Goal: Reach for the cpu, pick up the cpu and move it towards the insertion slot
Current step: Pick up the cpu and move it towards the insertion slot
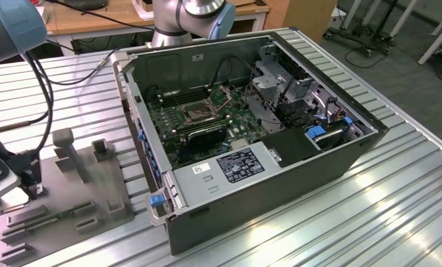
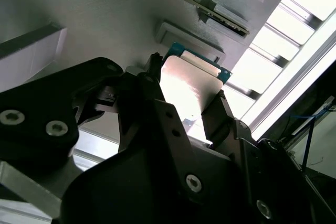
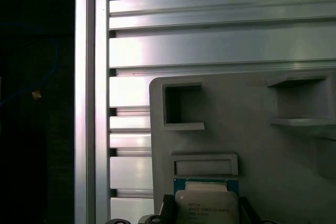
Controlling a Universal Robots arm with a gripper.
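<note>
Claw (image 2: 185,90) clenched on cpu (image 3: 206,203), lid print (image 3: 202,211) unreadable, over grey tray (image 3: 252,145)

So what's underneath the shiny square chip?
The grey tray lies under the cpu. The spot straight beneath is covered by the chip, so whether it rests there is hidden.

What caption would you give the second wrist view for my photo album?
The robot's hand clasps the cpu by opposite edges over the grey tray.
</note>
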